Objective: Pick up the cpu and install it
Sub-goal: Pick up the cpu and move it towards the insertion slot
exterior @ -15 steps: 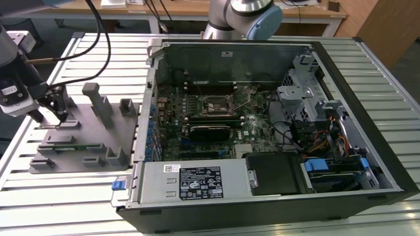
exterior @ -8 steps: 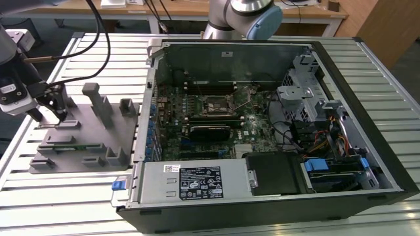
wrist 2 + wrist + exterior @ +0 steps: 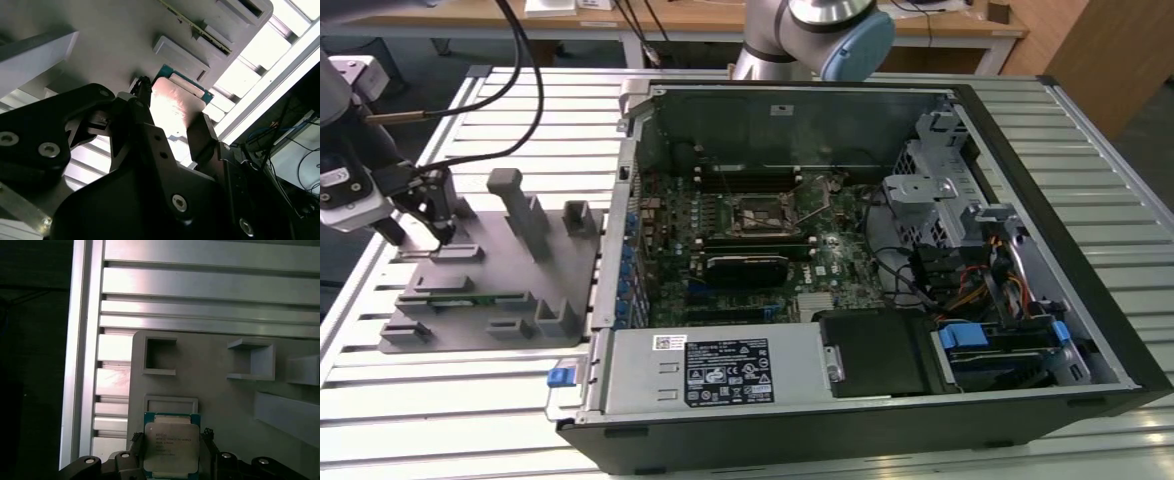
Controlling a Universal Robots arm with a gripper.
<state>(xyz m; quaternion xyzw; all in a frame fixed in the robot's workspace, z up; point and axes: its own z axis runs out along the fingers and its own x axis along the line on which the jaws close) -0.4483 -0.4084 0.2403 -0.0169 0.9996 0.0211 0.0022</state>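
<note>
The cpu [image 3: 171,445] is a small square chip with a shiny silver top plate and a green rim. It sits between my gripper's [image 3: 171,440] two black fingers, which press on its opposite edges. It hangs just above a square seat of the grey tray [image 3: 225,395]. In the second wrist view, the cpu [image 3: 175,107] shines between the same fingers of the gripper [image 3: 172,117]. In the exterior view, my gripper [image 3: 416,238] points down at the tray's [image 3: 480,290] far corner on that view's left. The black socket [image 3: 767,215] lies on the motherboard inside the open computer case.
Upright blocks [image 3: 520,205] rise from the tray beside the gripper. The open case [image 3: 854,250] fills the exterior view's middle and right, with its metal wall [image 3: 630,200] facing the tray. A power supply [image 3: 720,370] sits at its near side. Cables [image 3: 494,90] hang over the slatted table.
</note>
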